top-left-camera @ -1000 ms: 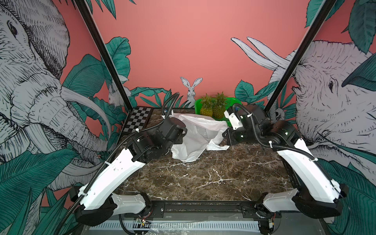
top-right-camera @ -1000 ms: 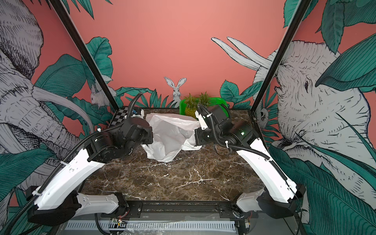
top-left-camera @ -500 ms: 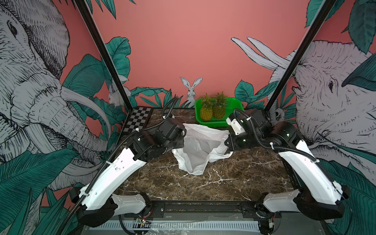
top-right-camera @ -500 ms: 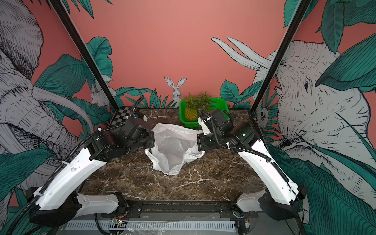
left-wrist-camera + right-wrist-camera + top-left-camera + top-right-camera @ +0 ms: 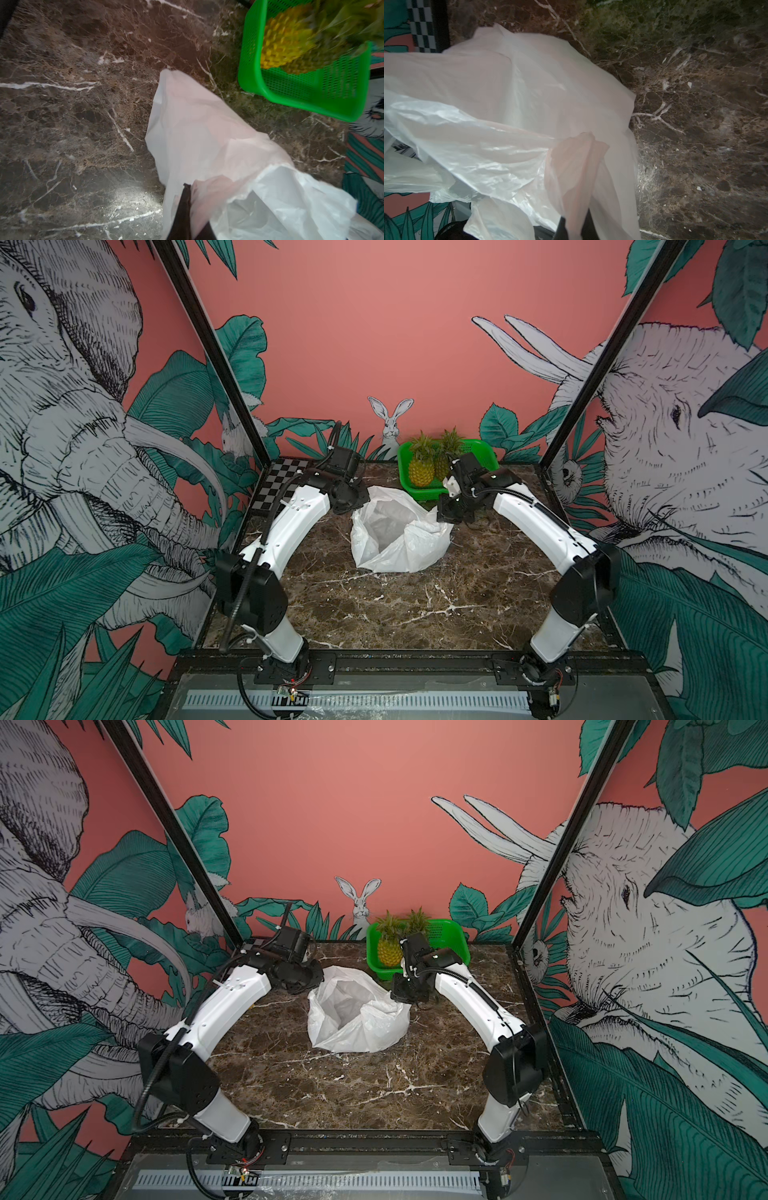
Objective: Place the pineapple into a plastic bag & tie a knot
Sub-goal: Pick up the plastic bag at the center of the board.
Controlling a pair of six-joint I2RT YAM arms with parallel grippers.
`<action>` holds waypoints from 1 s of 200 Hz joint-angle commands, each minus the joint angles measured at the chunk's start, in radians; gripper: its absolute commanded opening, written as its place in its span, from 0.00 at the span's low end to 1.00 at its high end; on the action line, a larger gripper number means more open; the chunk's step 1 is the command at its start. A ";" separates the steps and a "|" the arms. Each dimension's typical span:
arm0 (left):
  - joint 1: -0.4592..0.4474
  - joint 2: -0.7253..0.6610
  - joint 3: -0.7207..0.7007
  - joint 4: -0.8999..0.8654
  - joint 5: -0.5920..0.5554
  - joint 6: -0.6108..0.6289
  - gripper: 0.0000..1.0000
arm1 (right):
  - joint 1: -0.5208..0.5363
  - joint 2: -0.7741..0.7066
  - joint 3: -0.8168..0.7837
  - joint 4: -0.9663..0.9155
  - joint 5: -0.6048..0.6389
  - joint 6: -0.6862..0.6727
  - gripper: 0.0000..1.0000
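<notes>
The plastic bag [image 5: 397, 537] sits on the marble table [image 5: 395, 614] a little below the middle of both top views. Its mouth is pulled wide and faces upward, and its lower part lies slumped on the stone. Each arm has one side of the rim. The left gripper [image 5: 192, 207] is clamped tight on a bunched fold of the white film, which shows between its dark fingers at the bottom of the left wrist view. The right gripper [image 5: 576, 225] is pinched just as narrowly on a pinkish strip of the bag at the bottom edge of the right wrist view. Above and slightly right of the bag in the top views, the green basket [image 5: 482, 448] stands against the back wall. One pineapple [image 5: 420, 470] stands upright in it with a second pineapple [image 5: 441, 464] just beside it, partly behind the right wrist. A checkerboard [image 5: 282, 485] lies at the table's upper left corner.
</notes>
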 commanded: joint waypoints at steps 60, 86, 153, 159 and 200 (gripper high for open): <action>0.038 -0.197 -0.023 0.189 0.039 0.192 0.84 | -0.018 -0.131 -0.050 0.067 0.004 0.030 0.00; 0.038 -0.335 -0.091 0.168 0.017 0.258 0.94 | -0.019 -0.139 -0.060 0.091 -0.003 0.050 0.01; 0.036 -0.558 -0.421 0.163 -0.133 0.283 0.99 | -0.018 -0.139 -0.052 0.088 -0.009 0.041 0.00; 0.036 -0.571 -0.451 0.166 -0.165 0.275 0.99 | -0.020 -0.139 -0.052 0.085 -0.009 0.040 0.01; 0.036 -0.609 -0.589 0.288 -0.223 0.257 0.99 | -0.021 -0.138 -0.048 0.072 -0.009 0.030 0.01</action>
